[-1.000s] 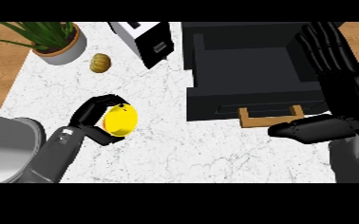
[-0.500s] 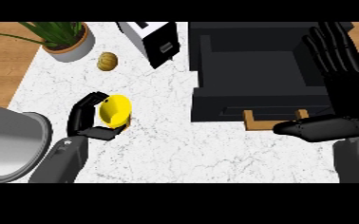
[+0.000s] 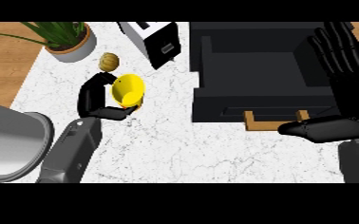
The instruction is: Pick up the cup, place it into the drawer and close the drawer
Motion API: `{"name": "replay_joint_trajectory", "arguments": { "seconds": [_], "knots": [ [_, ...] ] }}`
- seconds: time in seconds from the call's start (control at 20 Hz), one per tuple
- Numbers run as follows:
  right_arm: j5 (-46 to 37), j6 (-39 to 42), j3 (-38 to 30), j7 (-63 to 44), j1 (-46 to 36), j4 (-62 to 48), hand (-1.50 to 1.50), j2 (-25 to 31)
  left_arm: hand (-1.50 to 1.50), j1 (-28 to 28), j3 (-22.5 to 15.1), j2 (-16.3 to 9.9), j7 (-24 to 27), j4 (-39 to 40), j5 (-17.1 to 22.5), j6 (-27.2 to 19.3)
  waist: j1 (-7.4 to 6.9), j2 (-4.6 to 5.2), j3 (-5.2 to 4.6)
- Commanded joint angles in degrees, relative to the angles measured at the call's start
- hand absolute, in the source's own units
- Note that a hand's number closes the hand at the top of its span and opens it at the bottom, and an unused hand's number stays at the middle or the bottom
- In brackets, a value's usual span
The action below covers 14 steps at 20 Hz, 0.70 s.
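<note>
Carried farther right since before, the yellow cup (image 3: 128, 89) sits tipped in the left hand (image 3: 98, 97), fingers curled round it above the white marble bench (image 3: 175, 147). Right, the black drawer (image 3: 263, 76) stands open; the right hand (image 3: 336, 52) rests released beside it. Far left: a potted plant (image 3: 67, 38).

surface: white marbled counter (image 3: 182, 147) | on it: potted plant (image 3: 69, 42); small brown round item (image 3: 108, 61); white-black box (image 3: 155, 41)

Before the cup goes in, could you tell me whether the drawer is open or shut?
Open: the drawer stands pulled out from the counter, its dark inside showing from above, with nothing visible in it.
</note>
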State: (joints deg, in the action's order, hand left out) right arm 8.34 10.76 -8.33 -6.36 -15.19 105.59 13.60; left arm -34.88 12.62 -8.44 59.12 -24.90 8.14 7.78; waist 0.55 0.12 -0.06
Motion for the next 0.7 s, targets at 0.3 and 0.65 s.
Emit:
{"name": "replay_joint_trajectory", "arguments": {
  "seconds": [0.3, 0.65],
  "knots": [
    [-0.56, -0.01, -0.23, -1.08, 3.29, 3.27, -1.5, 0.23, 1.5, -10.78, -5.69, 6.25, -17.53, -17.75, -0.11, -4.17, -0.9, -0.84, 0.14],
    [-0.05, -0.3, -1.6, -0.34, 0.16, 0.0, -1.5, 0.38, 1.5, -19.55, -11.48, 8.38, -33.65, -24.87, 0.92, -14.87, -0.26, -0.35, 0.08]
  ]
}}
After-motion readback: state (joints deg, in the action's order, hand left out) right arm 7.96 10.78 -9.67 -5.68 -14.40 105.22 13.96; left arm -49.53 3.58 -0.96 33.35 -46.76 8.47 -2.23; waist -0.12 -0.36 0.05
